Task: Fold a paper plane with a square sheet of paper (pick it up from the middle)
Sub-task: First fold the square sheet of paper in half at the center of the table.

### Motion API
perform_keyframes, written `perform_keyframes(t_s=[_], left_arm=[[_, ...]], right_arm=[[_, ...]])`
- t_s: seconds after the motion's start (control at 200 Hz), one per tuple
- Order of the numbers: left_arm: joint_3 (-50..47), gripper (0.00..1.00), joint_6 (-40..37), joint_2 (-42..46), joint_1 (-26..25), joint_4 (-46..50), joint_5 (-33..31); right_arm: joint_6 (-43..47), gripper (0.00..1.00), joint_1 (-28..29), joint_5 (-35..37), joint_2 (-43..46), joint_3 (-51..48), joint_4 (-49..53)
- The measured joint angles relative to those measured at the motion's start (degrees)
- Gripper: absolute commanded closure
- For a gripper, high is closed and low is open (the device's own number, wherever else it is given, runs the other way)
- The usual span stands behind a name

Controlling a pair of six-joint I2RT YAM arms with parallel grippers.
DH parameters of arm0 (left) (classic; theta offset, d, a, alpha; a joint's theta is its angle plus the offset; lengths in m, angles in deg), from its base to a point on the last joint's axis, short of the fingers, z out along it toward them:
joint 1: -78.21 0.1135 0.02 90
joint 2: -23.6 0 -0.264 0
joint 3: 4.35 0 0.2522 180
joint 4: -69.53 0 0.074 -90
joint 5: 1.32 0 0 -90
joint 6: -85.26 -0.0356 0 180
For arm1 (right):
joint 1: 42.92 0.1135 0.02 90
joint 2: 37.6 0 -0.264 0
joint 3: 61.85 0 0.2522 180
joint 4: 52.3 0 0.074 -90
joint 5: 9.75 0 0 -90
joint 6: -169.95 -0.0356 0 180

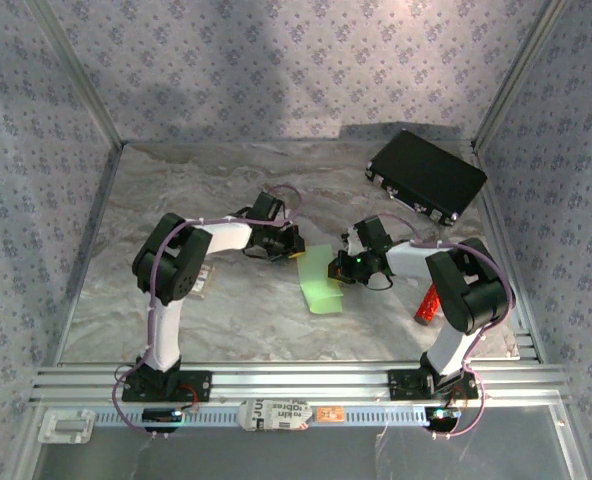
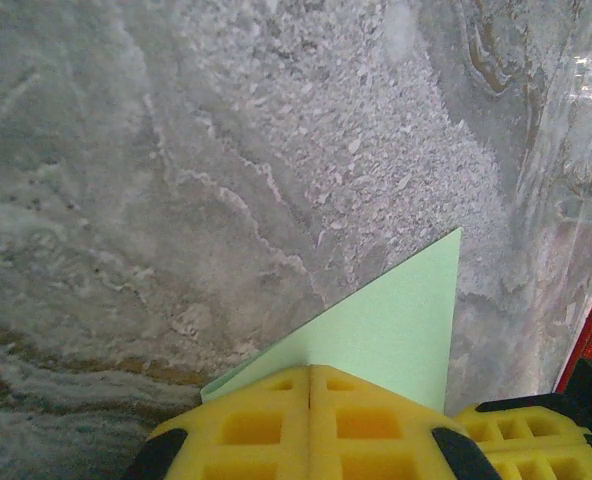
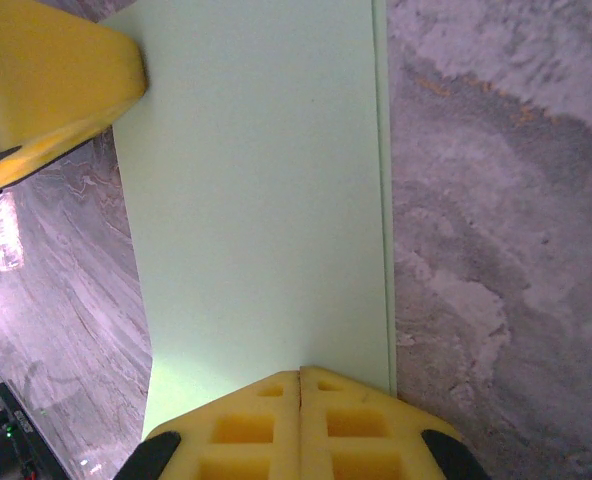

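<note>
The square sheet of paper (image 1: 319, 282) is pale green and lies on the marbled table as a narrow strip folded in two. In the right wrist view its two layers (image 3: 256, 200) show slightly offset along the right edge. My left gripper (image 1: 293, 250) is shut, with its yellow tips (image 2: 309, 375) resting on the sheet's far end; a pointed corner (image 2: 396, 320) sticks out beyond them. My right gripper (image 1: 339, 270) is shut too, its tips (image 3: 300, 375) sitting on top of the strip's right side. The paper lies flat under both, not pinched between the jaws.
A black rectangular case (image 1: 426, 175) lies at the back right. A small red cylinder (image 1: 428, 303) lies on its side beside the right arm. A clear plastic piece (image 1: 204, 280) sits by the left arm. Metal frame rails (image 1: 296, 380) and patterned walls enclose the table.
</note>
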State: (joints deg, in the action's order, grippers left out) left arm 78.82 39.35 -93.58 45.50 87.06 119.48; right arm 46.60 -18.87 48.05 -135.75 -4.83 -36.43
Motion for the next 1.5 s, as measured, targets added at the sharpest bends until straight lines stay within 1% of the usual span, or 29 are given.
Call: perform_keyframes(t_s=[0.355, 0.515, 1.054, 1.319, 1.504], left_arm=[[1.5, 1.00, -1.6, -0.7, 0.0, 1.2, -0.5], [1.8, 1.00, -2.1, -0.7, 0.0, 1.1, -1.9], [1.8, 0.99, -1.2, -0.7, 0.2, -0.1, -3.8], [1.9, 0.98, -0.5, -0.7, 2.6, -1.0, -5.4], [2.1, 0.98, -0.5, -0.7, 3.1, -1.0, -6.4]], right_arm=[[0.4, 1.00, 0.1, 0.2, 0.0, 0.0, 0.0], [0.9, 1.00, 0.1, 0.2, 0.0, 0.0, 0.0], [1.3, 1.00, 0.2, 0.7, 0.0, 0.0, -0.5], [1.3, 1.00, 0.3, 0.9, 0.1, 0.0, -0.5], [1.2, 1.00, 0.3, 0.9, 0.1, 0.0, -0.6]])
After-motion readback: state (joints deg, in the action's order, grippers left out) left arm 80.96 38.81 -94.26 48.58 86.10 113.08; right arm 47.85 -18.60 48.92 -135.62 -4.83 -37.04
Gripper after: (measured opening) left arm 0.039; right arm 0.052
